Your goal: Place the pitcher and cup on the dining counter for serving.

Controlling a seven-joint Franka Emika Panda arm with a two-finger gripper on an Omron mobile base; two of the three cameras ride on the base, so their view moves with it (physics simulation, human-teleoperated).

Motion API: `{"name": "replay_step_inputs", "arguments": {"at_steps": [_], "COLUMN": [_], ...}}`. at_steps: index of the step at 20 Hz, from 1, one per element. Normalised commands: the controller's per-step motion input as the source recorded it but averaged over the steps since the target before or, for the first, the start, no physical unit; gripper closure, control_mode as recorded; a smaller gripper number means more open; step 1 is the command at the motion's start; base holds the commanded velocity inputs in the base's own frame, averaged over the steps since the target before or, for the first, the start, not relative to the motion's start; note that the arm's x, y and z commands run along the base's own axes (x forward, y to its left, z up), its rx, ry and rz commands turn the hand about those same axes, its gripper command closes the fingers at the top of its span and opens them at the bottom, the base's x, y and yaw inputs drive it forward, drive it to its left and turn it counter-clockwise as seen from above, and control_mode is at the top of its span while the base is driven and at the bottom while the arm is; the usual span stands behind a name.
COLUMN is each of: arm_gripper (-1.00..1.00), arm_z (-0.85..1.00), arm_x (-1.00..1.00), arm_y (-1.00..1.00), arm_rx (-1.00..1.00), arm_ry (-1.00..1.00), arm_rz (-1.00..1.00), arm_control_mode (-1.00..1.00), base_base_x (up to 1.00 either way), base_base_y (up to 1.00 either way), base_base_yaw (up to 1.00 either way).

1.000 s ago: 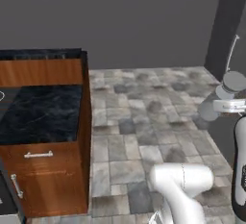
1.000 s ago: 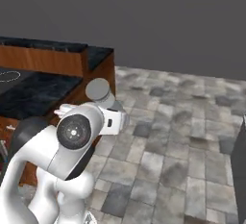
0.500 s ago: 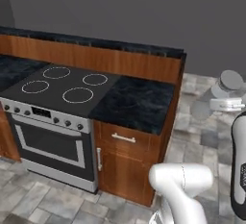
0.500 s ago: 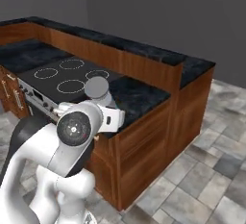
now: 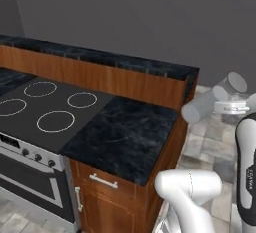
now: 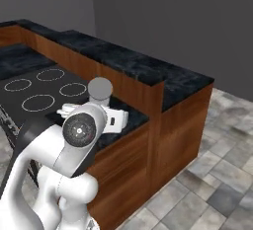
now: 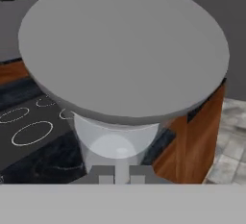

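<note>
My gripper [image 7: 122,172] is shut on the pitcher [image 7: 120,136], a clear body under a wide flat grey lid. I hold it tilted in the air, to the right of the counter's end, above the tiled floor; the pitcher [image 5: 234,83] shows at the right edge of the left base view. In the right base view the pitcher [image 6: 100,92] stands just above my hand. The dining counter [image 5: 125,63] is a raised black marbled slab on a wood panel, and the dining counter [image 6: 128,61] runs away to the left. The cup is out of view.
A lower black worktop [image 5: 125,137] with cooktop rings [image 5: 56,121] lies in front of the raised slab, over an oven and a wooden drawer front [image 5: 107,197]. Grey tiled floor [image 6: 217,174] spreads to the right of the counter's end. A dark wall stands behind.
The whole picture has shifted as the base drove: first floor and a counter end, then the cooktop and raised slab, which are now closer. The gripper has stayed shut on the pitcher.
</note>
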Motion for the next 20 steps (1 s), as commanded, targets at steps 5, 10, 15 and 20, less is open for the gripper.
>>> {"name": "replay_step_inputs", "arguments": {"at_steps": [5,10,15,20], "arm_gripper": [1.00,1.00,1.00,1.00], "arm_z": [0.00,0.00,0.00,0.00], "arm_x": [0.00,0.00,0.00,0.00], "arm_y": [0.00,0.00,0.00,0.00], "arm_rx": [0.00,0.00,0.00,0.00], "arm_ry": [0.00,0.00,0.00,0.00], "arm_rz": [0.00,0.00,0.00,0.00], "arm_control_mode": [1.00,1.00,1.00,1.00], "base_base_x": [0.83,0.86,-0.21,-0.34], "base_base_y": [-1.00,-1.00,-1.00,-1.00], "base_base_yaw": [0.13,0.15,0.16,0.27]}}
